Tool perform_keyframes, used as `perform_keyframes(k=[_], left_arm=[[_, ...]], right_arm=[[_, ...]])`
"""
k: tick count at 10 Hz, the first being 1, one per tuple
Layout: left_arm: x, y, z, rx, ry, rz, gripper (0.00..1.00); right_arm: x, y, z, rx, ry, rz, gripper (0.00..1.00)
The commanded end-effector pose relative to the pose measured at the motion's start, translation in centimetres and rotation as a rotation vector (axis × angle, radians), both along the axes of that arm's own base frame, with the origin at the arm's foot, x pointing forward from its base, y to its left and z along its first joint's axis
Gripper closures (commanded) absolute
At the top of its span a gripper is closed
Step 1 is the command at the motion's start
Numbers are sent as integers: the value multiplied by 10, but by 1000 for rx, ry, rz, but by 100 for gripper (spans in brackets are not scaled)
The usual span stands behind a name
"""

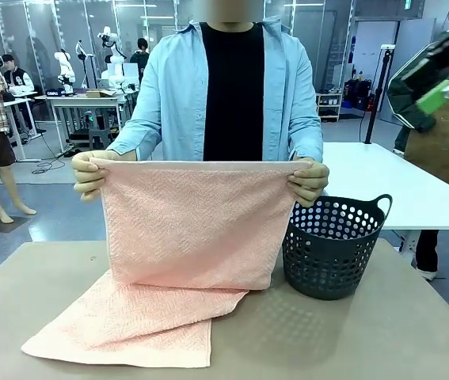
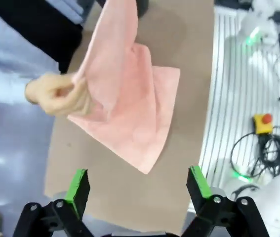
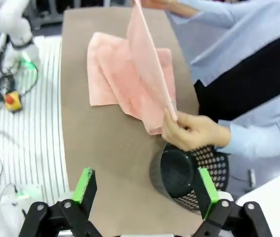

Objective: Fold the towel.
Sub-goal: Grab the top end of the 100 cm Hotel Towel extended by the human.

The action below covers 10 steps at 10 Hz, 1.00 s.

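The left claw (image 2: 137, 177) hangs above the robot's left end of the counter (image 1: 367, 332). Its green-padded fingers are spread wide with nothing between them, and it is well apart from the cloth.

In the front view, the person's right hand (image 1: 89, 174) is furthest left and pinches one top corner of the towel (image 1: 180, 237) at chest height. From that hand the pale pink towel runs taut across to the person's left hand (image 1: 310, 180), which pinches the other top corner. The upper part of the towel hangs between the hands as a flat sheet facing the robot. The lower part lies on the counter and spreads out toward the near left edge, with one layer lapped over another. The left wrist view shows the lifted part rising from the flat part along a slanting fold.

Just right of the hanging sheet, a dark perforated basket (image 1: 331, 253) stands upright on the counter, its handle loops up. From the right wrist camera, the person's left hand is directly above the basket's rim.

Furthest right, the right claw (image 3: 144, 177) hovers high over the basket's side of the counter. Its fingers are parted fully and hold nothing, and it touches neither the basket nor the towel.
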<state>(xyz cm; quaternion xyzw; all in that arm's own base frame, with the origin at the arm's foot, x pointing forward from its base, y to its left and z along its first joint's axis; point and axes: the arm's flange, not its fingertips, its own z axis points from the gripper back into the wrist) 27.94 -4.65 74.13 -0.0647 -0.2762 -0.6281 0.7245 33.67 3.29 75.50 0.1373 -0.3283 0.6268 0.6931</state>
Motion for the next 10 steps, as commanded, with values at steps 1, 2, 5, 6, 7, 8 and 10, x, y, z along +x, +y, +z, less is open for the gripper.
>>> perform_keyframes(k=[1, 2, 5, 6, 7, 8, 10], left_arm=[[23, -32, 8, 93, -81, -74, 0], [29, -56, 9, 145, -95, -67, 0], [64, -111, 8, 234, -106, -49, 0], [75, -120, 4, 230, -137, -64, 0], [90, -127, -1, 255, -120, -39, 0], [102, -133, -3, 282, -125, -15, 0], [123, -145, -19, 349, -148, -21, 0]], right_arm=[[18, 27, 7, -125, -60, 131, 0], [24, 50, 8, -160, -83, 183, 0], [45, 103, 4, -275, -136, 268, 0], [51, 113, -2, -280, -141, 286, 0], [56, 123, -7, -327, -165, 303, 0], [62, 131, -11, -348, -168, 293, 0], [77, 150, -26, -414, -161, 255, 0]])
